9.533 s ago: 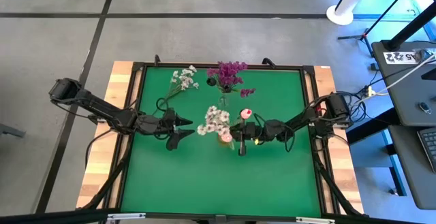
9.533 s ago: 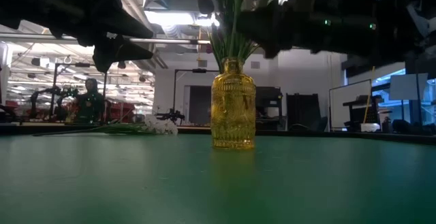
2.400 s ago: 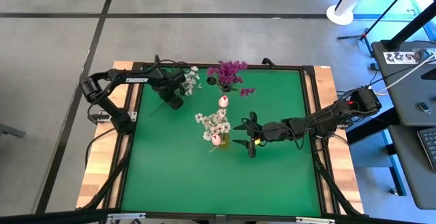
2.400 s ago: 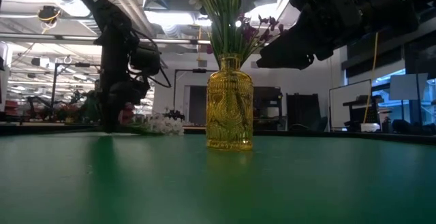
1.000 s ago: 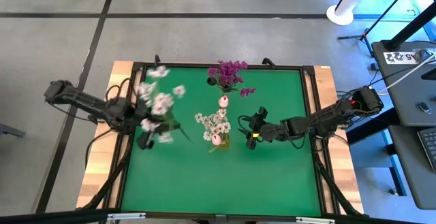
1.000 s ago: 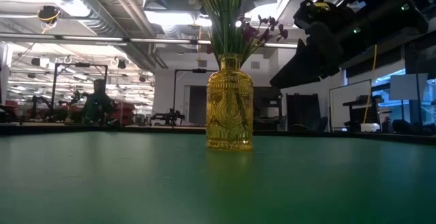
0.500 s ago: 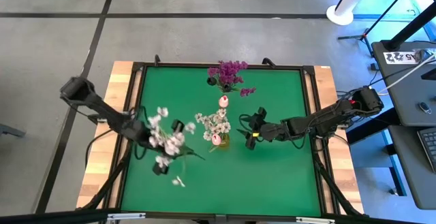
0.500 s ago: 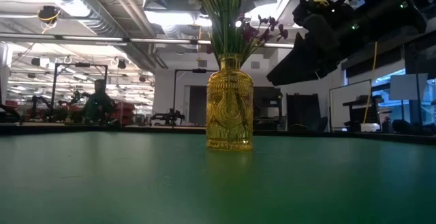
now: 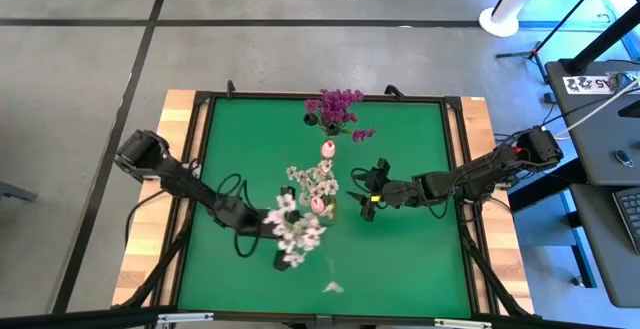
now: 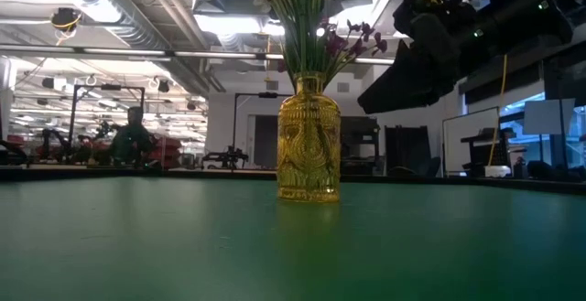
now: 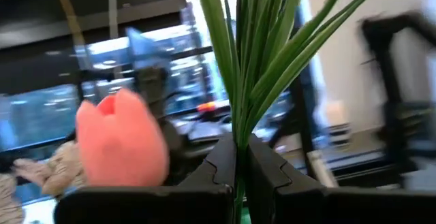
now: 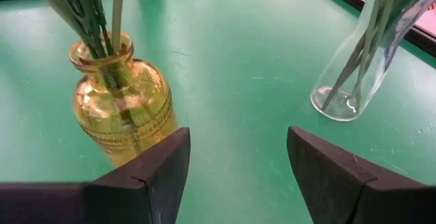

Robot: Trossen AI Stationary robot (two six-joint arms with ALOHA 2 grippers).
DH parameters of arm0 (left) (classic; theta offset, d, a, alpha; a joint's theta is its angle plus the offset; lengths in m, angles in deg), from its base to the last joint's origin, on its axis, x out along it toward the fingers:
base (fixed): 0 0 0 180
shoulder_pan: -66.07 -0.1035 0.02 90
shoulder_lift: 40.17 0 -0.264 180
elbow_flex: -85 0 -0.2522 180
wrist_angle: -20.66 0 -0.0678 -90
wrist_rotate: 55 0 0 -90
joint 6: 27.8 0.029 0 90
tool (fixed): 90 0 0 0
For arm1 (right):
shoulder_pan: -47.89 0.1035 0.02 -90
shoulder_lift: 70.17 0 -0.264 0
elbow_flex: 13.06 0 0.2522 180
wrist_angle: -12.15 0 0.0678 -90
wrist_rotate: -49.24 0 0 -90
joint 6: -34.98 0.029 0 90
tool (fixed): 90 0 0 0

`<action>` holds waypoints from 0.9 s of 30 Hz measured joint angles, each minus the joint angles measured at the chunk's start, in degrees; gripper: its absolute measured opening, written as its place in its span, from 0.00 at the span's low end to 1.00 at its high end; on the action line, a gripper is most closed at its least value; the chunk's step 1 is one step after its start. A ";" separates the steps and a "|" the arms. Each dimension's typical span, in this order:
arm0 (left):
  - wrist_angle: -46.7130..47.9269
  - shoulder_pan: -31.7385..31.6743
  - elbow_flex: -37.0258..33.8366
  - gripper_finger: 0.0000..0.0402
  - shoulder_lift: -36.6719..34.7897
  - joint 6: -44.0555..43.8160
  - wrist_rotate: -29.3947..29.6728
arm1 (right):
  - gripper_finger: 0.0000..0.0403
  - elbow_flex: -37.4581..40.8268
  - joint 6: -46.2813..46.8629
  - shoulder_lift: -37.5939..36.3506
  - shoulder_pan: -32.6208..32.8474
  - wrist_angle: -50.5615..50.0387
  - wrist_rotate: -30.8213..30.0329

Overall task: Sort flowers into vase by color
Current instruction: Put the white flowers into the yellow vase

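My left gripper [image 9: 270, 226] is shut on a sprig of small white flowers [image 9: 295, 234], just left of the yellow glass vase [image 9: 322, 207]. That vase stands mid-table and holds white blossoms and a pink tulip bud [image 11: 122, 142]. Magenta sprigs fill a clear glass vase [image 9: 330, 124] at the far edge. My right gripper [image 9: 368, 199] hovers open to the right of the yellow vase [image 12: 122, 108], its fingers apart with nothing between them. In the low view only the yellow vase [image 10: 309, 141], the magenta sprigs behind it and the right arm [image 10: 439, 36] show. My left gripper pinches the sprig's bundled green stems [image 11: 240, 139] between its two fingers [image 11: 221, 163]. It reaches in from the table's left, with the fingers lying across the stems. The stems rise from the fingers and the blossoms spread above the gripper, lifted clear of the table.
The green mat [image 9: 400, 269] is bare on its near and right parts. A small pale bit [image 9: 332, 287] shows near the front edge. The clear vase [image 12: 368, 54] stands well behind the yellow one. A black frame rims the table [image 9: 455, 169].
My left gripper, now shut on the white sprig, has swung from the table's left side toward the near edge and to the right. It has come close beside the yellow vase. The sprig has travelled with it, off the table. The right arm has shifted and come down a little, and its gripper has opened wide.
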 joint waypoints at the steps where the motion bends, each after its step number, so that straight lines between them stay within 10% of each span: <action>1: 0.04 -0.04 0.80 0.02 0.90 0.85 1.66 | 0.61 0.00 -0.01 0.00 0.00 0.31 0.14; 15: 0.57 -0.14 2.92 0.02 4.71 6.96 20.26 | 0.61 0.00 -0.01 0.00 0.00 1.31 1.06; 27: 4.79 0.05 2.95 0.02 4.71 5.51 22.79 | 0.61 0.00 -0.06 0.00 0.00 1.93 1.06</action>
